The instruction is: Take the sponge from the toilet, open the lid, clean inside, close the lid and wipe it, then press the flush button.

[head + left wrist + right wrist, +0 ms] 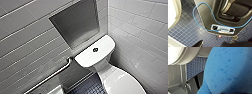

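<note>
Closest to the right wrist camera is the sponge [228,69]: a bright blue pad with a rounded outline, a matte open-cell surface and scattered darker pits. It rests on no visible surface. The right gripper carries it with the jaws closed on it, and the contact points are hidden behind the pad. Beyond the sponge are the curved white outer wall of the toilet [179,54], a patch of dark blue mosaic floor [195,65] and grey wall tile. The sponge is near the bowl wall, and contact between the two cannot be confirmed. In the head view the toilet stands in the right corner of the room. The rounded-rectangular tank [96,56] is at the far end, with a dark round button [95,49] in the middle of its flat top. The lid [122,82] is nearer; it is white and glossy and lies down over the bowl. A metal grab bar [55,75] is fixed to the left wall, just left of the tank. A recessed grey niche [77,22] sits in the wall above and behind the tank. The left wrist view shows the same blue floor and the robot's dark base [209,15], with a thin blue cable [196,18] looped across it. The jaw state of the left gripper cannot be determined.
</note>
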You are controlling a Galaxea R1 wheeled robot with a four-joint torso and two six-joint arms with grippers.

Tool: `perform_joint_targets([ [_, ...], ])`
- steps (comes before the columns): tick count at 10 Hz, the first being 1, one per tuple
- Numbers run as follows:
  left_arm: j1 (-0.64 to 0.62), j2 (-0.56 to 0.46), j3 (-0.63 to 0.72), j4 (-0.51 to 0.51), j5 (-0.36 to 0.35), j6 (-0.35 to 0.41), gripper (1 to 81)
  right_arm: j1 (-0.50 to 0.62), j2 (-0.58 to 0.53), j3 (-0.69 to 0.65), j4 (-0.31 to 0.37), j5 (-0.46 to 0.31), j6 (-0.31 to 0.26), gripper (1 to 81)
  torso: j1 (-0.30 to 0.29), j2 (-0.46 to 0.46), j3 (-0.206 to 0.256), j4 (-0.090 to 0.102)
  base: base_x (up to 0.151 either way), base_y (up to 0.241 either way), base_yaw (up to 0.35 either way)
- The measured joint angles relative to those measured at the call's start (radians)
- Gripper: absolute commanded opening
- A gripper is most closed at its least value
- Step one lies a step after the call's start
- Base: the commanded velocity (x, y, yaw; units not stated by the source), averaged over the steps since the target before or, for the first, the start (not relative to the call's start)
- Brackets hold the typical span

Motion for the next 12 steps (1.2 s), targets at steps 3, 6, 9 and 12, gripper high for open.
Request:
perform_joint_targets([
  [3,-0.003,0.002,0.0,0.0,0.001,0.0,81.1,-0.016,0.123,-0.194,-0.09,-0.127,0.005,1.0,-0.035,0.058,0.0,0.0,0.0,0.0,0.0],
  [6,-0.005,0.002,0.002,0.0,0.001,0.0,81.1,-0.056,0.25,-0.342,-0.084,-0.279,-0.013,1.0,-0.038,0.058,0.0,0.0,0.0,0.0,0.0],
  [9,-0.005,0.002,0.002,0.0,0.001,0.0,81.1,-0.08,0.347,-0.484,0.005,-0.303,-0.125,1.0,-0.038,0.058,0.0,0.0,0.0,0.0,0.0],
  [12,-0.005,0.002,0.003,0.0,0.0,0.0,81.1,-0.156,0.342,-0.453,-0.008,-0.195,-0.133,1.0,-0.038,0.058,0.0,0.0,0.0,0.0,0.0],
])
